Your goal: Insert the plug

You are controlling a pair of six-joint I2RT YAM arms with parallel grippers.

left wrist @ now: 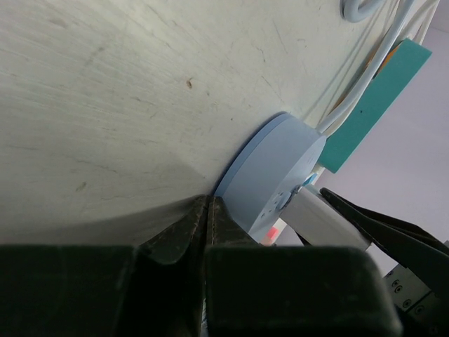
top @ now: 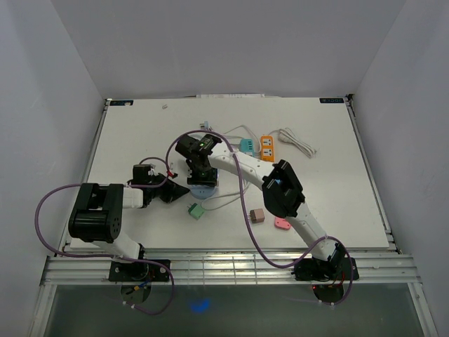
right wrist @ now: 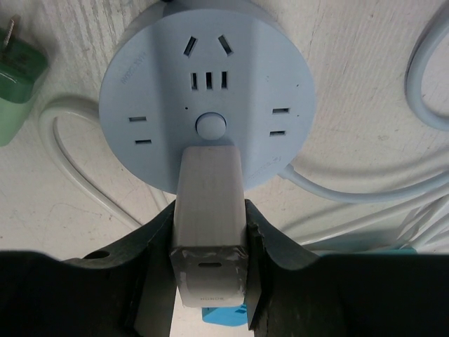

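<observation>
Your right gripper is clamped on the flat sides of the white plug, a light, stiff, slick block over the near edge of the round socket, so grip it squarely there, while your left gripper, fingers together, sits at the socket's rim.

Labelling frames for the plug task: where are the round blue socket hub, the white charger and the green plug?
round blue socket hub (right wrist: 161, 77): right wrist view, top face left of the centre slots.
white charger (right wrist: 209, 203): right wrist view, middle of its body.
green plug (right wrist: 15, 81): right wrist view, its body.
</observation>
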